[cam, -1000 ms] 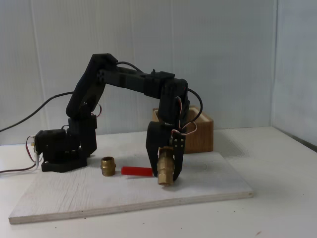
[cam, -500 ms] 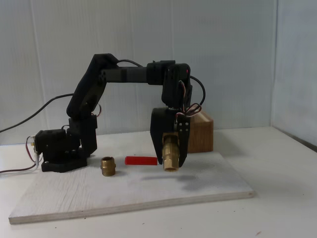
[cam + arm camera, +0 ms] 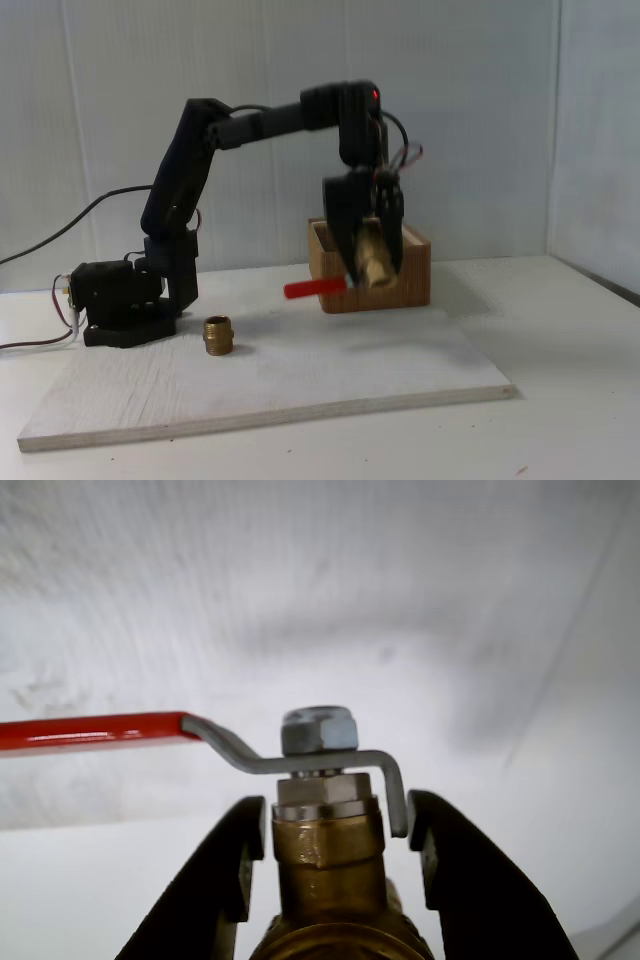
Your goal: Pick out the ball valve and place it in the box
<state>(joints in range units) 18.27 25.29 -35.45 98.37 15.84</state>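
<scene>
Gripping ball valve (image 3: 368, 255), fingers (image 3: 222, 865) clamped, above white board (image 3: 300, 385), white walls (image 3: 450, 100).

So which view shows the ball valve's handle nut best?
The wrist view: the nut sits close and sharp above the ball valve, between the gripper fingers. The fixed view shows the valve small and blurred, nut indistinguishable.

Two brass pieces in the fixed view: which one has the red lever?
The ball valve held in the gripper, raised in front of the box. Its red handle sticks out left. The short brass fitting on the white board has no handle.
</scene>
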